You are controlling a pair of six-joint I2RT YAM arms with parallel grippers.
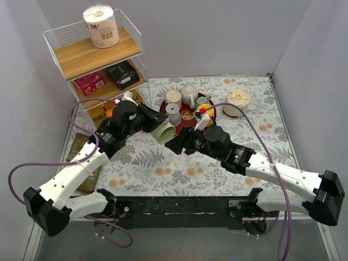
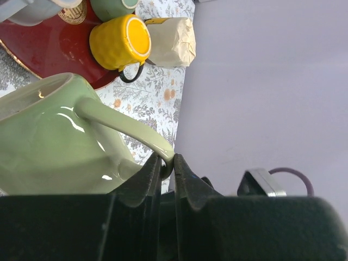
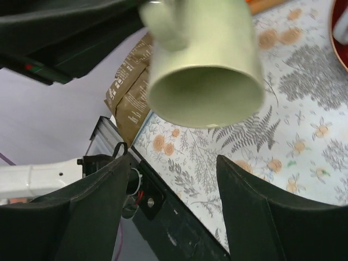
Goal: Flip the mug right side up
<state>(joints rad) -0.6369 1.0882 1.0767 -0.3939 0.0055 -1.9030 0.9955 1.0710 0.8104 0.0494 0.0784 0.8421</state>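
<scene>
Ceramic, glazed and glossy from where I stand, is what the pale green mug [image 1: 164,132] looks to be: stiff, fairly heavy for its size, slick on the outside, and likely to chip or crack if it drops onto the table [image 1: 163,168]. It hangs in the air above the table, just in front of the red tray [image 1: 161,106], lying roughly on its side with its mouth pointing towards the right arm.

The left end effector [image 2: 166,163] is clamped on the thin loop of the handle [image 2: 125,128], and nothing else carries the mug. That pinch is narrow, so I would expect the body to want to swing about it.

The right end effector [image 3: 173,160] sits just short of the rim with its fingers spread wide and nothing between them. To my eye the safer hold is across the rim or wall, closing firmly on the slippery glaze before the cup is tipped upright.
</scene>
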